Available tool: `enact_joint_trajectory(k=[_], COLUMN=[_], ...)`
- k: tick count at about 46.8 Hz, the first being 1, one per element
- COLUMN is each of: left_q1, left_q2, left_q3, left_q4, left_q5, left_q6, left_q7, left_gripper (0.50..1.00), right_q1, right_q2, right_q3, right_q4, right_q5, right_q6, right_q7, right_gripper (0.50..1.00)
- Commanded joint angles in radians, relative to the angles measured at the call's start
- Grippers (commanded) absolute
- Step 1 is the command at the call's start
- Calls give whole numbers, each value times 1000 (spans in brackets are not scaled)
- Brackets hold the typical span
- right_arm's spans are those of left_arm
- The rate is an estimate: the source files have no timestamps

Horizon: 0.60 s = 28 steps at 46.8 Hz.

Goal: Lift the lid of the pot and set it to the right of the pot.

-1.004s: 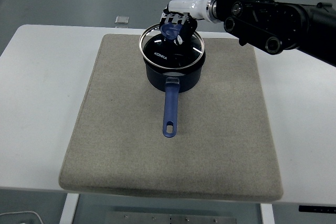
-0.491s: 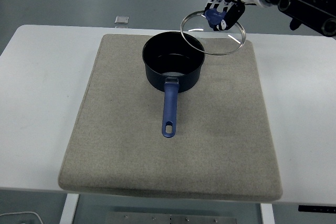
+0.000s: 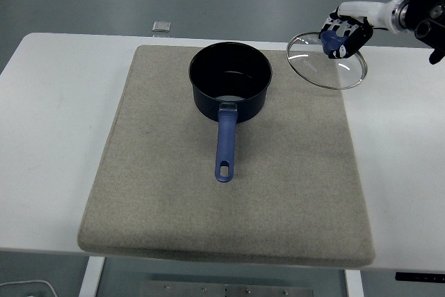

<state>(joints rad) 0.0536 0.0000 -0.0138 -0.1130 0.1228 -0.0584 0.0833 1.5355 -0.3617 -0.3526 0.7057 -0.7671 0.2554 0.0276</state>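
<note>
A dark blue pot point(image 3: 230, 81) with a blue handle pointing toward me stands open on the grey mat point(image 3: 174, 193), at the mat's far middle. My right hand point(image 3: 341, 36) is shut on the blue knob of the glass pot lid point(image 3: 327, 62). It holds the lid in the air, tilted, to the right of the pot over the mat's far right corner. The left arm is out of view.
The mat lies on a white table point(image 3: 55, 116). A small grey square object point(image 3: 162, 26) lies at the table's far edge, left of the pot.
My right hand lifted the lid off the pot and carried it to the right, from over the pot to the mat's far right corner.
</note>
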Motion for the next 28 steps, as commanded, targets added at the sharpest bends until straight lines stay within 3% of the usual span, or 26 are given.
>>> enact_joint_trajectory(k=[1, 9, 14, 17, 20, 22, 25, 28], left_q1=[0, 0, 0, 0, 0, 0, 0, 0], left_q2=[0, 0, 0, 0, 0, 0, 0, 0], left_q3=[0, 0, 0, 0, 0, 0, 0, 0], left_q4=[1, 1, 1, 1, 1, -1, 1, 1], left_q5=[0, 0, 0, 0, 0, 0, 0, 0], left_q6=[0, 2, 0, 0, 0, 0, 0, 0], left_q7=[0, 0, 0, 0, 1, 0, 1, 0], left_gripper=[1000, 1000, 1000, 1000, 1000, 1000, 1000, 1000], right_q1=[-17, -66, -92, -103, -107, -113, -123, -124], right_q2=[4, 18, 27, 36, 50, 55, 55, 56], right_q3=[1, 4, 4, 4, 6, 7, 12, 12], right_q4=[0, 1, 12, 12, 12, 12, 12, 12], right_q5=[0, 0, 0, 0, 2, 2, 2, 2], right_q6=[-15, -41, -73, -97, -107, -107, -107, -107], right_q7=[0, 0, -2, -2, -2, -2, -2, -2], right_gripper=[500, 502, 541, 629, 788, 856, 891, 895])
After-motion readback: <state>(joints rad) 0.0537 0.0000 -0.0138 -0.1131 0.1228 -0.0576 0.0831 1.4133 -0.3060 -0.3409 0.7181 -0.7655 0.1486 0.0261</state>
